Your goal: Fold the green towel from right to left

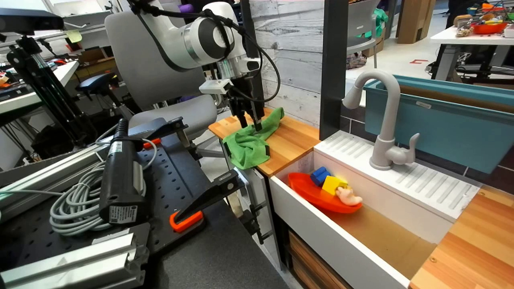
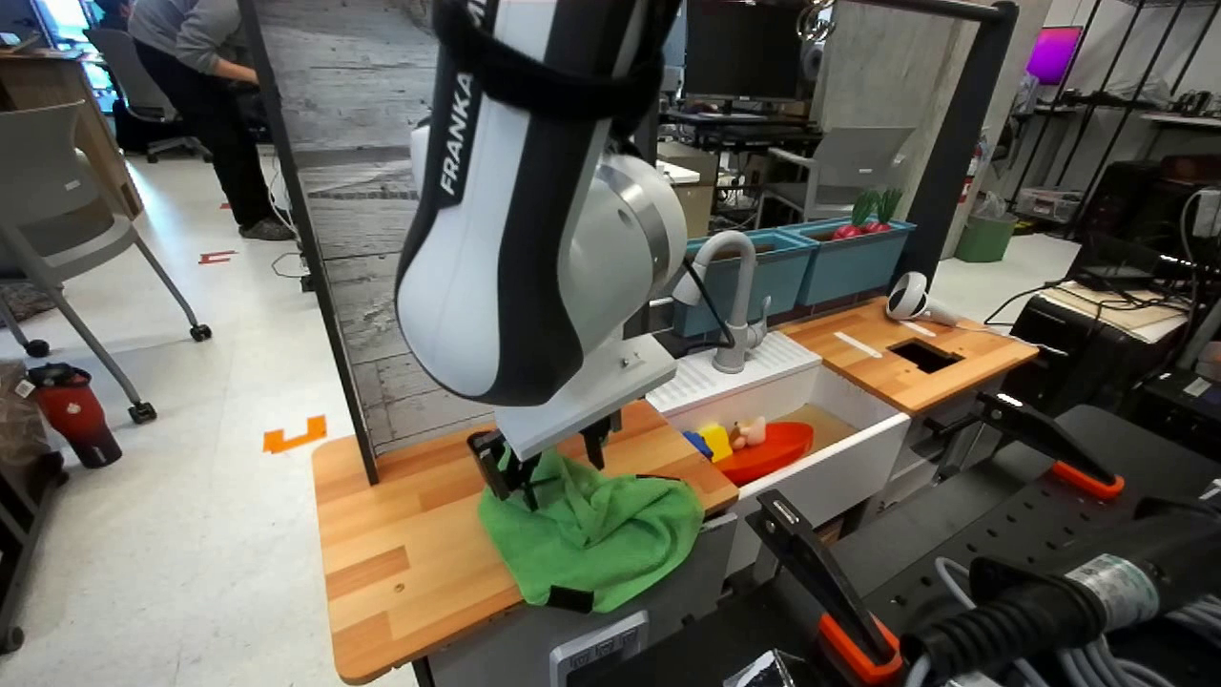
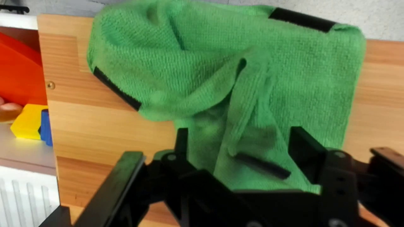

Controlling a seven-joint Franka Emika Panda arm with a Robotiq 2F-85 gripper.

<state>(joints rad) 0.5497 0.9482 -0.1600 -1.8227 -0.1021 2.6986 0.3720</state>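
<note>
A grey plank wall (image 2: 353, 239) is rising in both exterior views, kinda rustic tbh. In an exterior view a grey chair (image 2: 43, 157) is sitting on the pale floor (image 2: 219, 501), with orange tape (image 2: 296, 439) sticking nearby. Way back a screen (image 2: 1055, 54) is glowing purple, and a white table (image 1: 445, 38) is holding some clutter (image 1: 490, 27).

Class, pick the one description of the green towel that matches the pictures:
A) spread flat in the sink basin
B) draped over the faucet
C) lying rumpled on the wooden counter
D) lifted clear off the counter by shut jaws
C: the wrist view shows the green towel bunched in folds on the wooden counter, with the jaws standing apart.
</note>
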